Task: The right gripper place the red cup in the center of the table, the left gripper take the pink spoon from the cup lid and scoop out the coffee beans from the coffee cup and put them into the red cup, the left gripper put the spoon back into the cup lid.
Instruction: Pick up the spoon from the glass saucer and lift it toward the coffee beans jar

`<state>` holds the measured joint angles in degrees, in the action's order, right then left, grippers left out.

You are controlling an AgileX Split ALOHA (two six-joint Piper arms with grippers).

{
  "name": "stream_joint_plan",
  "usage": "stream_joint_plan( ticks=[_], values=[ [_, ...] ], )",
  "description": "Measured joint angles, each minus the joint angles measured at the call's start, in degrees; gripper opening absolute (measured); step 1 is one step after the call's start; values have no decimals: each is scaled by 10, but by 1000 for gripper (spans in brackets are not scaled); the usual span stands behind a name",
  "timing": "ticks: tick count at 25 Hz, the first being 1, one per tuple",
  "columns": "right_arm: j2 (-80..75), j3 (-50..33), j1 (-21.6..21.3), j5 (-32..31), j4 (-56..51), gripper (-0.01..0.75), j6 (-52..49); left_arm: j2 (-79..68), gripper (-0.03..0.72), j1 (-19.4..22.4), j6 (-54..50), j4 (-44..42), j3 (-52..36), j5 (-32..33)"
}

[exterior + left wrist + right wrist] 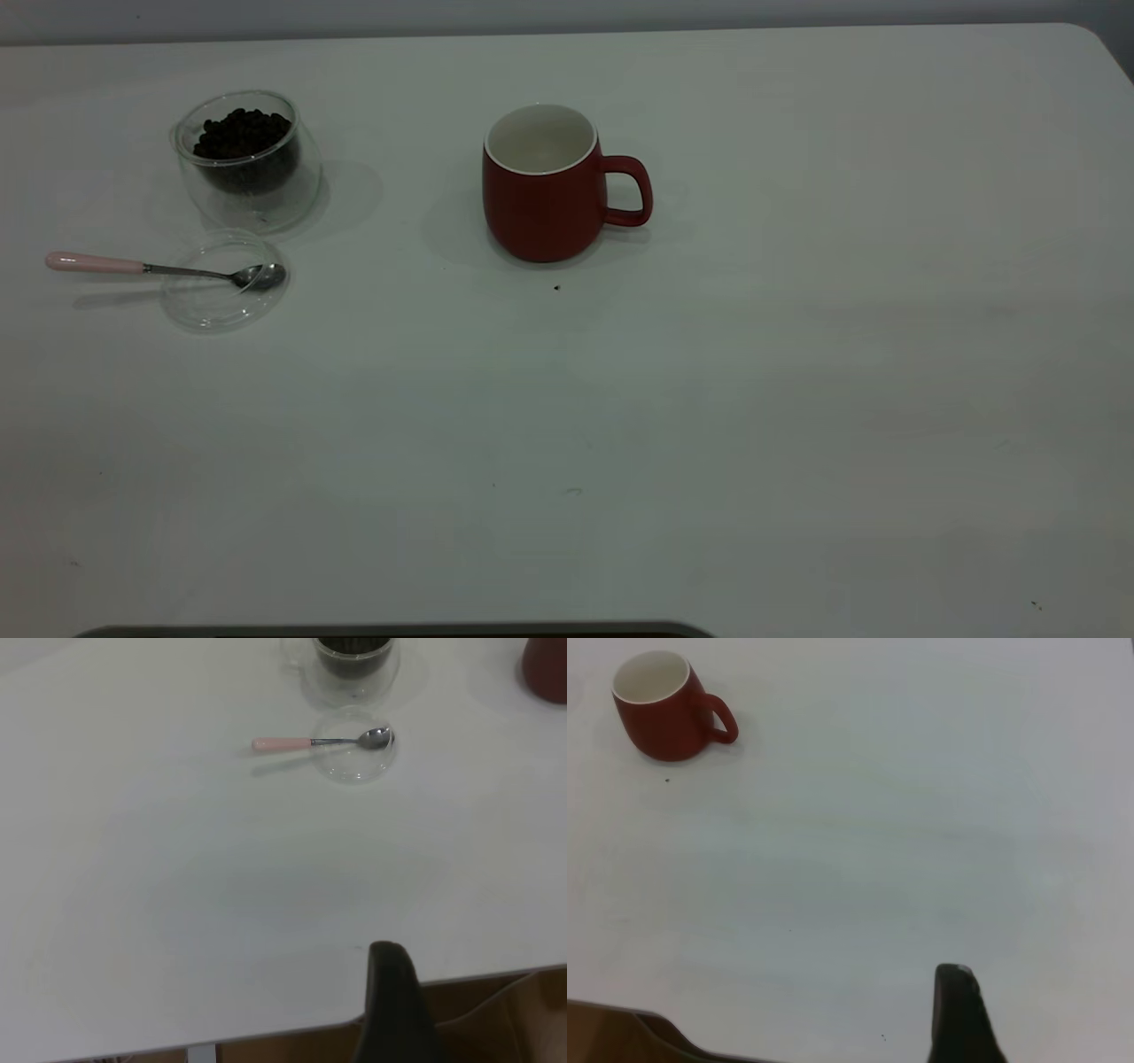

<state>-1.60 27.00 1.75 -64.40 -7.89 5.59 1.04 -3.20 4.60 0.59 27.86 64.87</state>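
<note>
One red cup (542, 199), one coffee cup (247, 159) with a single heap of coffee beans (240, 132), one cup lid (223, 301) and one pink spoon (164, 268) sit on one counter (753, 399). Each wrist view shows one dark claw finger: the left claw (394, 1005) and the right claw (961, 1014).

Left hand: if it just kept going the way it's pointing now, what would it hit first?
Probably bare table first. Only one finger of the left hand shows; the cup lid with the pink spoon lies farther ahead, slightly aside.
</note>
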Motion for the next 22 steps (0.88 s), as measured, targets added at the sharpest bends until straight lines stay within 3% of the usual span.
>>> stream_joint_plan(
  ticks=[8,22],
  values=[
    [0,0,0,0,0,506,0,-52,532,0,-35,-29,9,-21],
    [0,0,0,0,0,506,0,-591,532,15,-226,-143,118,-229]
  ],
)
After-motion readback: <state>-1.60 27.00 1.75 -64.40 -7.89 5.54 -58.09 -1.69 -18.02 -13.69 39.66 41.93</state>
